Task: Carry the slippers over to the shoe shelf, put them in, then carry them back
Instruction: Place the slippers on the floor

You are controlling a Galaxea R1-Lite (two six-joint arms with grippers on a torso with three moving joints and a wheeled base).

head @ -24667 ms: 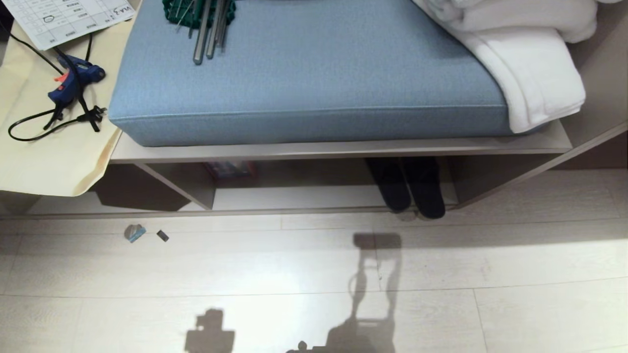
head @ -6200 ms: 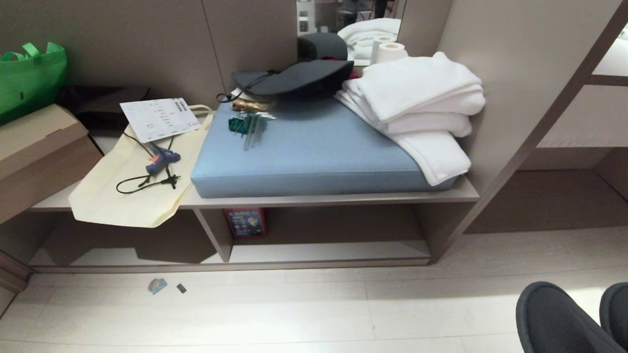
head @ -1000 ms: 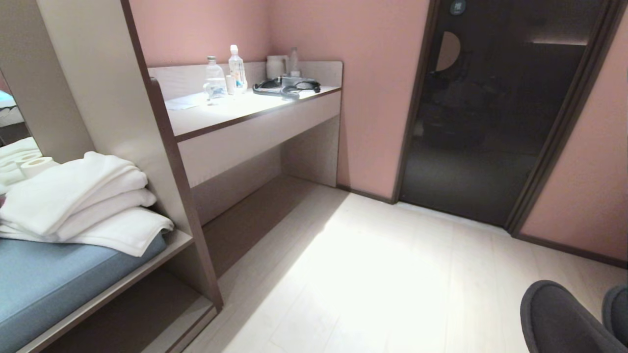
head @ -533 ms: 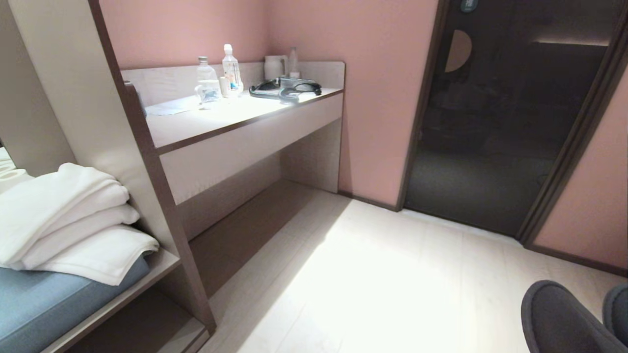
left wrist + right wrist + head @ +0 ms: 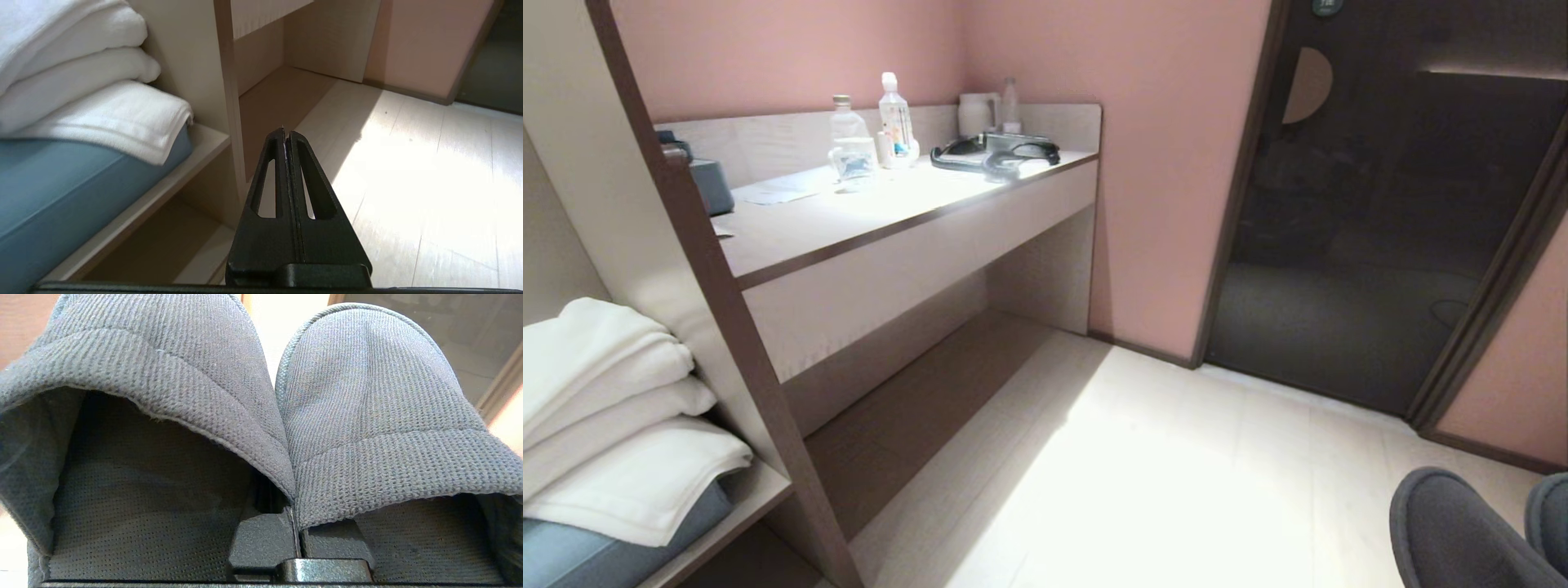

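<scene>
The two grey-blue slippers [image 5: 1454, 531] hang side by side at the lower right corner of the head view, toes pointing away, above the pale floor. In the right wrist view the pair [image 5: 163, 375] fills the frame. My right gripper [image 5: 295, 535] is shut on their adjoining inner edges, one finger inside each slipper, with the fingertips hidden by fabric. My left gripper [image 5: 286, 132] is shut and holds nothing, hovering over the floor beside the unit. Part of the shoe shelf [image 5: 196, 261] shows low down under the cushion board, with its pale bottom board empty where visible.
Folded white towels [image 5: 605, 425] lie on a blue cushion [image 5: 572, 555] at the left. A slanted upright panel [image 5: 735, 327] separates them from a white-fronted desk counter [image 5: 890, 245] bearing bottles [image 5: 849, 147]. A dark glass door [image 5: 1364, 229] stands ahead right, across sunlit floor [image 5: 1135, 490].
The whole view has edged a little closer, so the unit and towels slide left in the picture and the door slides right. The slippers stay in the same corner, held as before.
</scene>
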